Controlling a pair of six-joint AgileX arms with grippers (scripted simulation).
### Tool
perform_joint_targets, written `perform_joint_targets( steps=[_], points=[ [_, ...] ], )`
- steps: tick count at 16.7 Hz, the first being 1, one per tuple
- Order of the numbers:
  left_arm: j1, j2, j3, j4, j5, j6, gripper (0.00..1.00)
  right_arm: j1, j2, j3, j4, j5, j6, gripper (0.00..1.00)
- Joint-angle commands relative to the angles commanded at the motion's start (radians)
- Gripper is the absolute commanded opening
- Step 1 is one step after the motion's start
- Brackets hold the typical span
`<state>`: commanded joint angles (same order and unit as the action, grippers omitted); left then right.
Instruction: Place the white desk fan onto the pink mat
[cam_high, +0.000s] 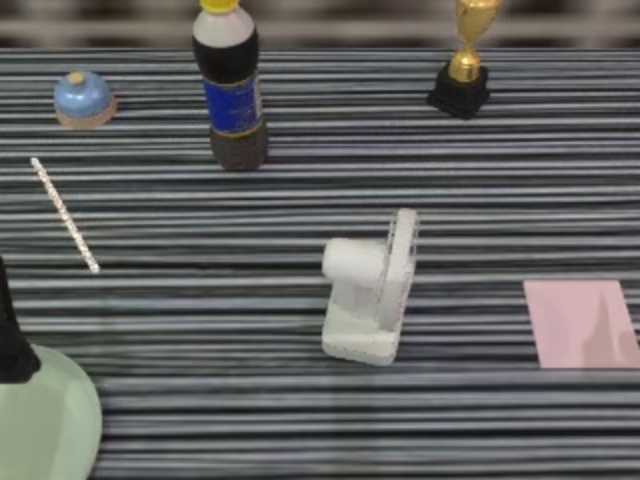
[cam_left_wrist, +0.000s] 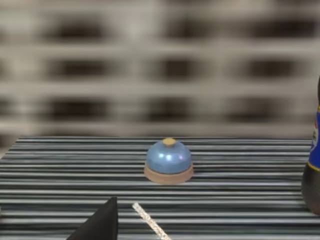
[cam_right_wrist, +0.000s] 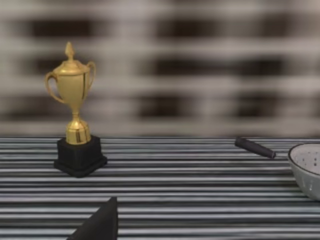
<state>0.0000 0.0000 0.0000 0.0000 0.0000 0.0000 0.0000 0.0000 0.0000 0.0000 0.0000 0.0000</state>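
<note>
Top view is showing the fan (cam_high: 368, 295) standing near table centre, grille edge-on and facing 3 o'clock, motor housing pointing toward 9 o'clock, base toward 6; nothing is touching it. Mat (cam_high: 580, 322) is lying flat at 3 o'clock of the fan, well apart, against the right edge of the table (cam_high: 300, 420); task is not yet started, by my reading. Left arm (cam_high: 15, 340) is sitting parked at 8 o'clock, only partly in frame; right arm is not appearing in the top view at all; jaw state of either gripper: cannot tell, since each wrist view is catching only one dark tip. Clutter is staying clear of the fan-to-mat line: bottle (cam_high: 230, 85) at 11 o'clock, trophy (cam_high: 465, 60) at 1, bell (cam_high: 83, 98) and rod (cam_high: 65, 215) at 10. Judgement: right arm is sitting nearer the mat, so likely the better one to lift the fan.
</note>
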Motion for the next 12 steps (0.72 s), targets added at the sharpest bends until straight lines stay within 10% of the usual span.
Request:
perform_joint_targets(
  steps=[12],
  points=[
    [0.0,0.0,0.0,0.0,0.0,0.0,1.0,0.183,0.552,0.521,-0.443,0.005,0.237,1.0]
  ],
)
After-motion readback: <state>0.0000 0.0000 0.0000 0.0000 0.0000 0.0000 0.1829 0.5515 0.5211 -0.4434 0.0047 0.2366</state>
